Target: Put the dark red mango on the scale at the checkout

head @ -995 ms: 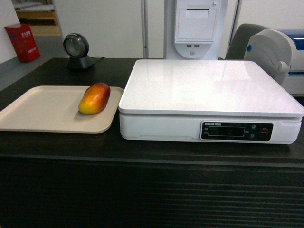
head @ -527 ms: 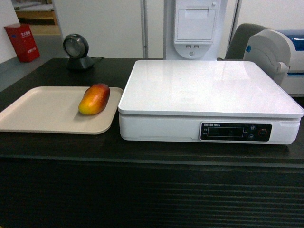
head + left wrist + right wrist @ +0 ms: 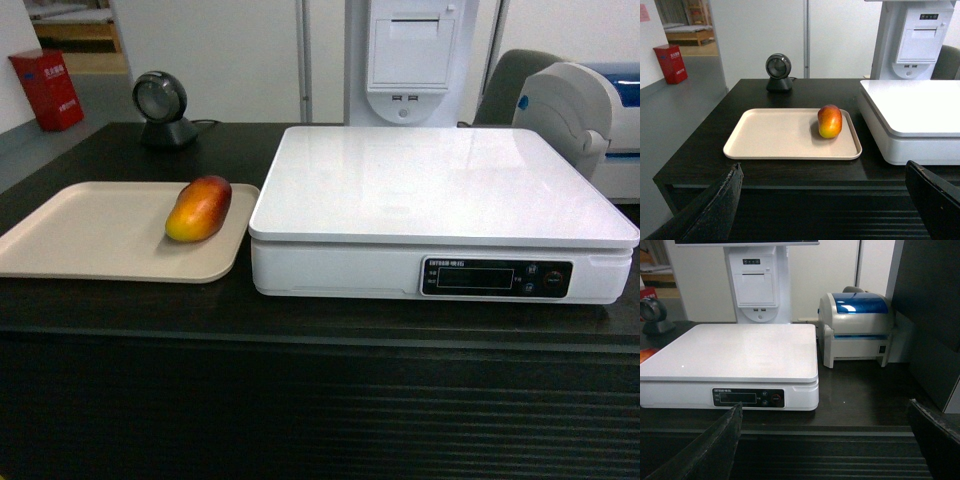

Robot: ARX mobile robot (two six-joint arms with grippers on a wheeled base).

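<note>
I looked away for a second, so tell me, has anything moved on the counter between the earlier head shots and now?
Nothing visibly changed. The red-orange and yellow mango lies on the beige tray as before, the scale is bare, and neither gripper has touched anything.

Mango on tray, left of scale.

Scale: glossy white plastic platform, reflections across top; dark shiny display strip. Red-orange and yellow mango: smooth, waxy skin with faint sheen. Beige tray: matt plastic look. Bench: dark brown-black, matt wood-grain top, ribbed slatted front. Label printer: pale grey plastic, translucent glossy blue lid. Left gripper, jaws: rough-edged matt black.
</note>
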